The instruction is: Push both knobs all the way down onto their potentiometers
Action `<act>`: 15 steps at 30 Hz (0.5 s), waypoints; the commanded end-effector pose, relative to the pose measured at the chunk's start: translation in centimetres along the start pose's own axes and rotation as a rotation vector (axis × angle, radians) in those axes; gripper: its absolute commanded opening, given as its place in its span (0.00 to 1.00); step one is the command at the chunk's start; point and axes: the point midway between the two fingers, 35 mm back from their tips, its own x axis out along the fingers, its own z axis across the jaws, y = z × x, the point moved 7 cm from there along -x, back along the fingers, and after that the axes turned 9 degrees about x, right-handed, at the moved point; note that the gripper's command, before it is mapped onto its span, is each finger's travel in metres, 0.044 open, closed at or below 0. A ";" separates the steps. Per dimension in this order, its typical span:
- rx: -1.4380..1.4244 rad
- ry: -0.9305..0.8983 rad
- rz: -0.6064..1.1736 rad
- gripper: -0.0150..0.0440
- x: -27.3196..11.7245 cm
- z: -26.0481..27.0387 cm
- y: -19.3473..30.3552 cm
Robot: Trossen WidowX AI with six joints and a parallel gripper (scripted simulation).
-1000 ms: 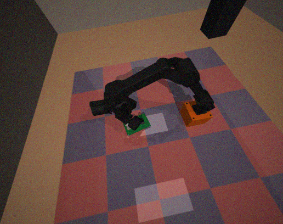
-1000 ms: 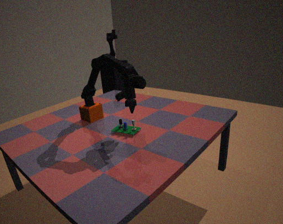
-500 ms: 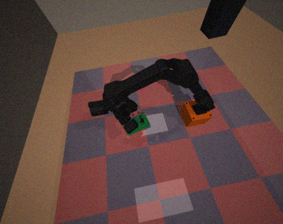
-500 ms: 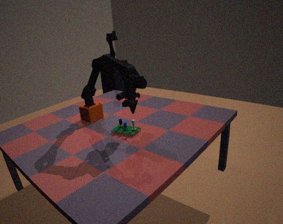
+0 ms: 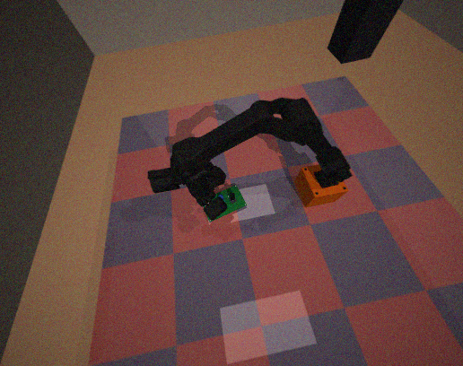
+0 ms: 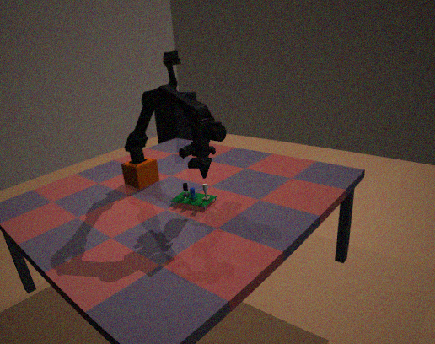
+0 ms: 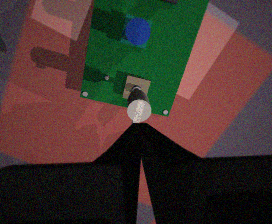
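The green circuit board (image 5: pixel 240 204) (image 6: pixel 197 203) (image 7: pixel 162 60) stands on the table. A white knob (image 6: pixel 205 186) (image 7: pixel 138 110) stands high on a thin shaft above its potentiometer (image 7: pixel 142 82). A black knob (image 5: pixel 231 196) (image 6: pixel 185 185) also stands high, with a pale shaft below it. A blue knob (image 6: pixel 192 191) (image 7: pixel 137 31) sits lower between them. My gripper (image 6: pixel 204 176) (image 7: pixel 139 130) is shut and empty. Its tips are a little above the white knob, apart from it in the exterior view, and just beside it in the wrist view. My hand hides the white knob in the top view.
The orange base block (image 5: pixel 325 194) (image 6: pixel 141 174) of the arm stands on the checkered table (image 5: pixel 207 283) (image 6: pixel 212 263), beyond the black-knob end of the board. The arm arches over from it. Pale patches lie on the table beside the board and farther off.
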 end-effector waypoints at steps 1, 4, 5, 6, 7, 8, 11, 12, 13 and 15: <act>0.007 0.007 -0.006 0.25 0.7 0.0 0.0; 0.007 0.007 -0.006 0.25 1.2 -0.1 0.0; 0.007 0.007 -0.006 0.25 1.4 -0.1 0.0; 0.007 0.007 -0.006 0.25 1.5 -0.1 -0.1; 0.007 0.007 -0.006 0.25 1.7 -0.1 -0.1; 0.007 0.007 -0.006 0.25 1.9 -0.1 -0.1; 0.007 0.007 -0.006 0.25 2.3 -0.1 -0.1; 0.007 0.007 -0.006 0.25 2.3 -0.1 -0.1; 0.007 0.007 -0.006 0.25 2.3 -0.1 -0.1; 0.007 0.007 -0.006 0.25 2.3 -0.1 -0.1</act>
